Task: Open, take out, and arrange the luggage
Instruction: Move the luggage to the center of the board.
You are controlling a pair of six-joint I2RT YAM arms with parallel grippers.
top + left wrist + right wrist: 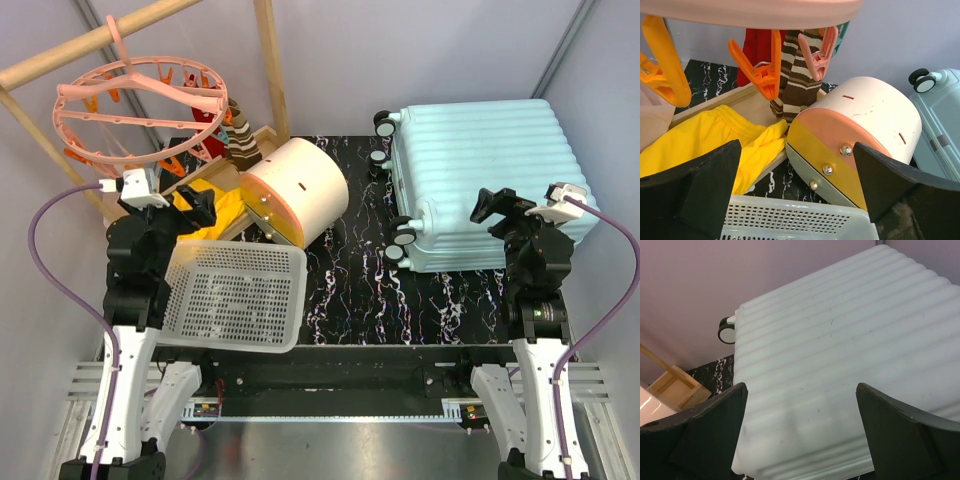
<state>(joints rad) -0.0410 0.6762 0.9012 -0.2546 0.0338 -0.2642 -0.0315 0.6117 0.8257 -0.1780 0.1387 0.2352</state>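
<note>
- Top view: the luggage (480, 180) lies flat and shut in the upper right of the frame, on the black marbled table (350, 290), with its wheels toward the centre. Nothing of the task looks done; opening, emptying and arranging all remain. The right gripper (505, 205) hovers over the case's near edge, released and empty. The left gripper (192, 210), also released, sits at left above the white basket (240, 295). Bare table lies between the case and the drawer box (295, 190).
- Left wrist view: the left gripper (796, 150) is spread wide and faces the drawer box (860, 125). A corner of the luggage (940, 120) shows at the right edge. Pegs (760, 70) hang close overhead, so room is tight.
- Right wrist view: the right gripper (801, 390) gapes over the ribbed shell of the luggage (840, 340). Its left edge and one wheel (726, 331) are clear; no zip shows.
</note>
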